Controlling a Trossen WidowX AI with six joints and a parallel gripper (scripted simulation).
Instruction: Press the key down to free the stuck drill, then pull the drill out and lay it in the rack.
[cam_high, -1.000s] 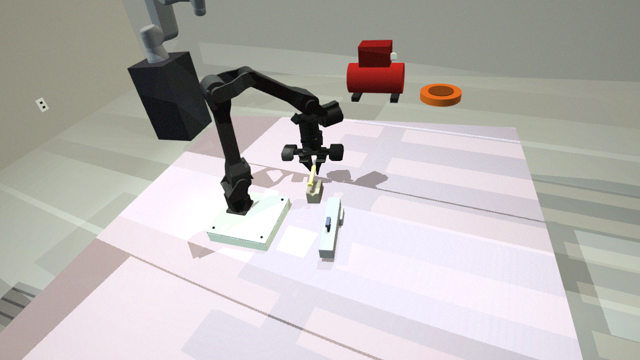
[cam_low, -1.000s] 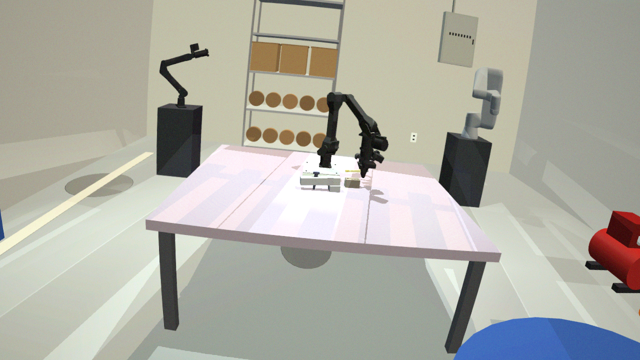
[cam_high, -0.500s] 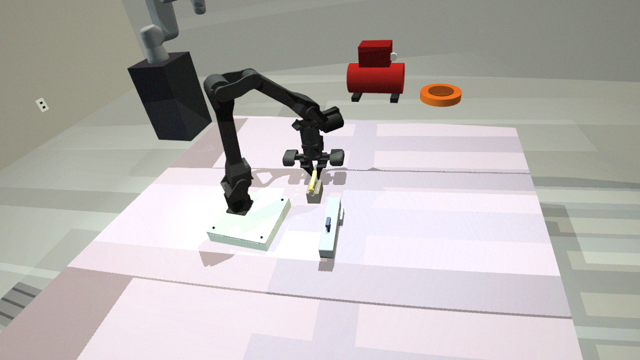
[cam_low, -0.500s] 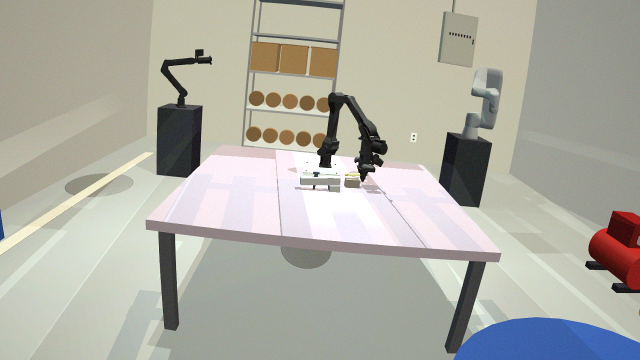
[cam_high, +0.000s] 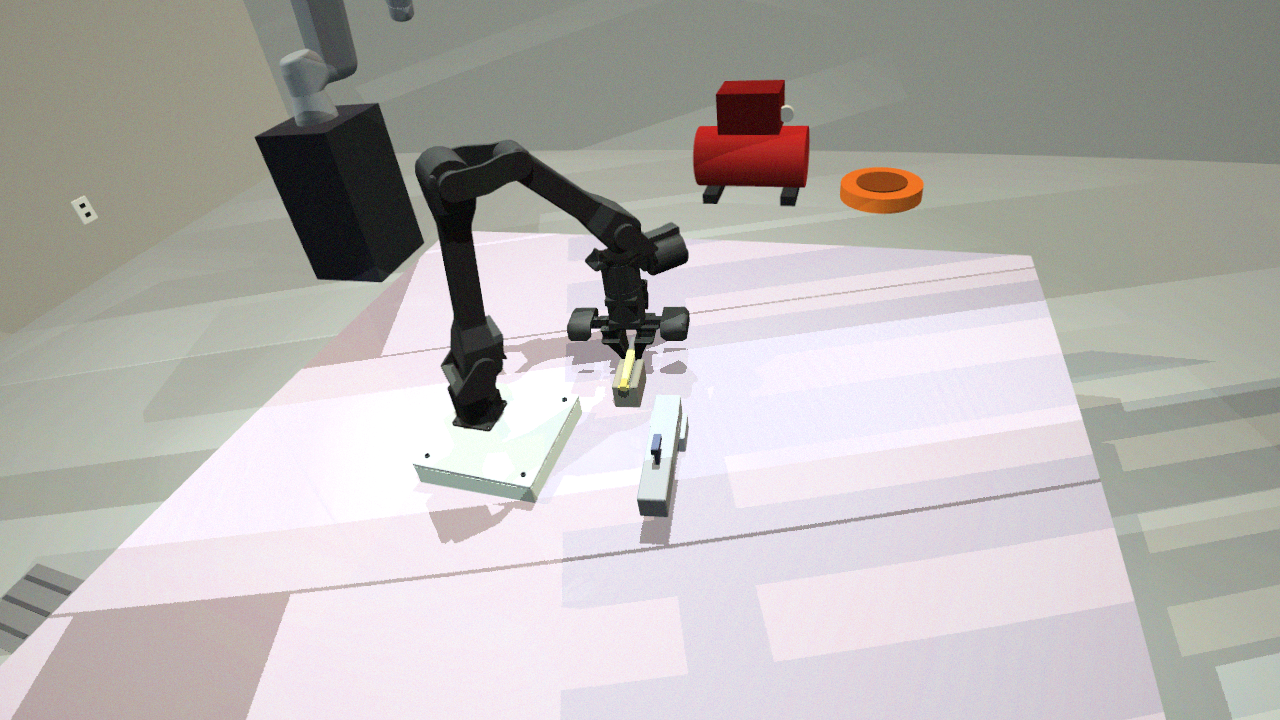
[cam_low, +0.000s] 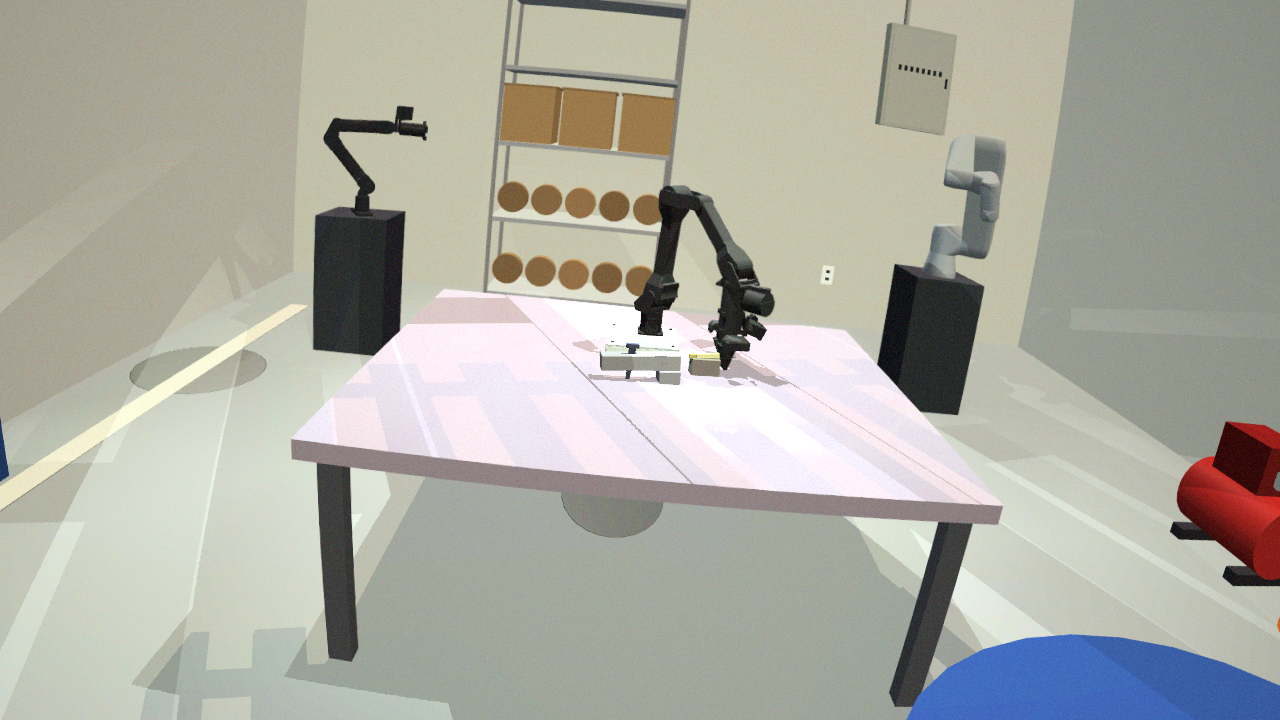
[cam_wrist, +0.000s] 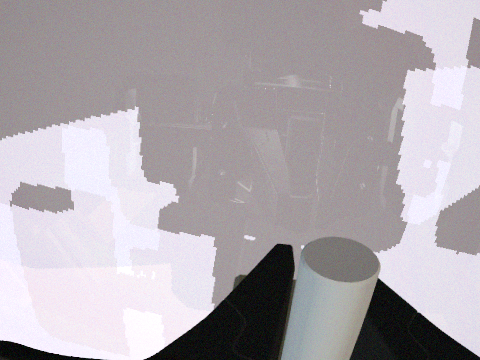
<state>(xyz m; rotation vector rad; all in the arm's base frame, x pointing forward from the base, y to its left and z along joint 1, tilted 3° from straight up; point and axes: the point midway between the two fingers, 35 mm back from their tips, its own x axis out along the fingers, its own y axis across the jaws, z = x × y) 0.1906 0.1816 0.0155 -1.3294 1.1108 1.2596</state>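
Now the gripper (cam_high: 631, 344) holds the thin, stiff, probably light drill (cam_high: 627, 368) by its end, above the rack (cam_high: 628, 388).

Your arm (cam_high: 465, 295): all matte black.
Boxy segmented links, rounded joints, black gripper (cam_high: 631, 344) with two stubby side lobes, bolted to pale plate (cam_high: 501, 447) with dark corner screws.

Workshop: red air compressor (cam_high: 751, 143), shelving rack (cam_low: 590, 143) with boxes, wall electrical panel (cam_low: 914, 78), pedestal-mounted robot arms.
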